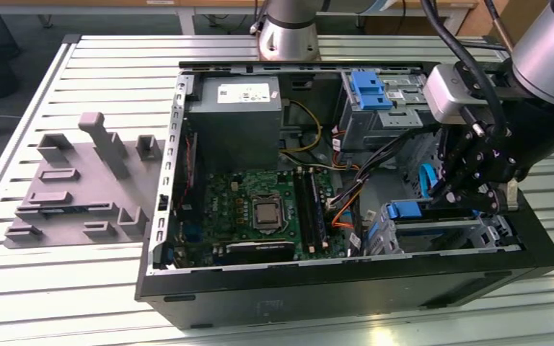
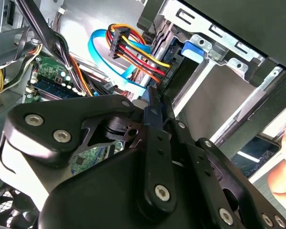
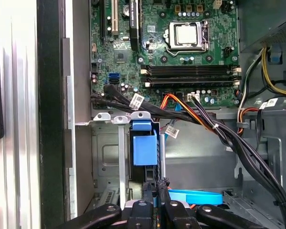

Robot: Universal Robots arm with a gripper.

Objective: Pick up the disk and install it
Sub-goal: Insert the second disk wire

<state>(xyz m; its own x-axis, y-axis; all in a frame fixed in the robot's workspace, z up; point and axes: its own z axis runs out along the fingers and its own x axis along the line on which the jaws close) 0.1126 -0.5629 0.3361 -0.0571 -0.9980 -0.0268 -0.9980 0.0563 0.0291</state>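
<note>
Black gripper (image 3: pixel 155 210) fingers look pinched nearly together, and you've got nothing held between them as far as I can tell. Right past the tips, the disk (image 3: pixel 144 149) sits on edge in the metal drive cage (image 3: pixel 105 157), blue carrier tab facing you. Farther back there's the motherboard (image 3: pixel 181 52) and its cable bundle (image 3: pixel 181 114).

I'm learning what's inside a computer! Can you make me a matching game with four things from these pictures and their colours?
Things:
1. motherboard
2. drive tab
3. foam holder tray
4. gripper

Colours:
A. blue
B. black
C. green
D. grey

Pairs: 1-C, 2-A, 3-D, 4-B
</note>
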